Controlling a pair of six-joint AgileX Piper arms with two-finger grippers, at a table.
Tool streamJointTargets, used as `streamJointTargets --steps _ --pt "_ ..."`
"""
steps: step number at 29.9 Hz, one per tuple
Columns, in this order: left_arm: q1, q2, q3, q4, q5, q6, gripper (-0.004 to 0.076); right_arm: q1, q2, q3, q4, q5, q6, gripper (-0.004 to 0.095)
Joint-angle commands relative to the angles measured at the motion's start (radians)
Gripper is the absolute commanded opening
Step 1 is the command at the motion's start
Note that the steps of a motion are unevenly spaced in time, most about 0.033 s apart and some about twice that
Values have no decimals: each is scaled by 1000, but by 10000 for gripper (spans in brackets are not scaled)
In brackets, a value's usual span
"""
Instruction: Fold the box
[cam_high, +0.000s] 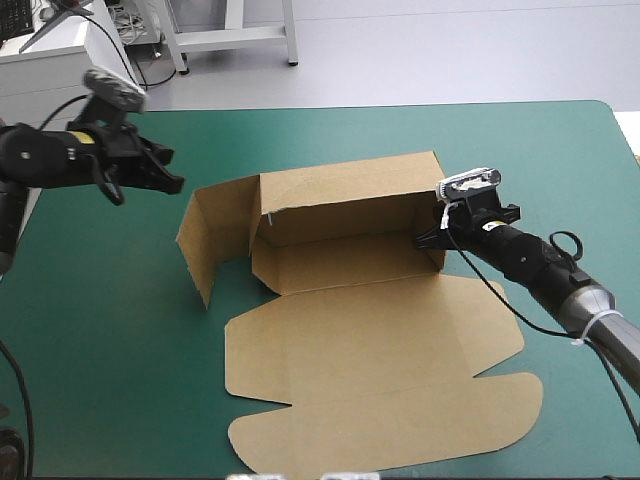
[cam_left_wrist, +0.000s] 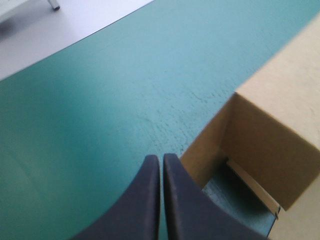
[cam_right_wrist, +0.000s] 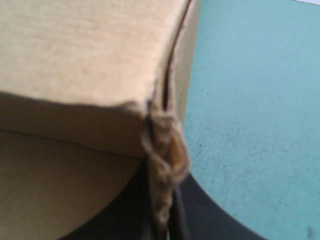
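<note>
While the right gripper (cam_high: 430, 238) is pinching its right end, the box (cam_high: 345, 205) is lying lengthwise left-right, lid (cam_high: 385, 420) pointing nearward; the left gripper (cam_high: 170, 181) is hovering clenched.

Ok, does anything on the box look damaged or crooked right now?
Yes. Where the right end effector pinches the right wall of the box, the board edge looks crumpled and frayed. On the opposite side, the left flap splays outward, untucked.
</note>
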Motion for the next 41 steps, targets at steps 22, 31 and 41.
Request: streamJointTargets --steps 22,31,41 --pt "549 -33 493 -530 -120 -87 6 -58 -30 -136 -35 158 74 5" --pt "549 -33 493 -530 -143 -86 6 -89 13 -492 -488 575 607 5" --pt "547 -33 493 -561 -140 -78 6 -89 180 -782 -482 1040 718 5"
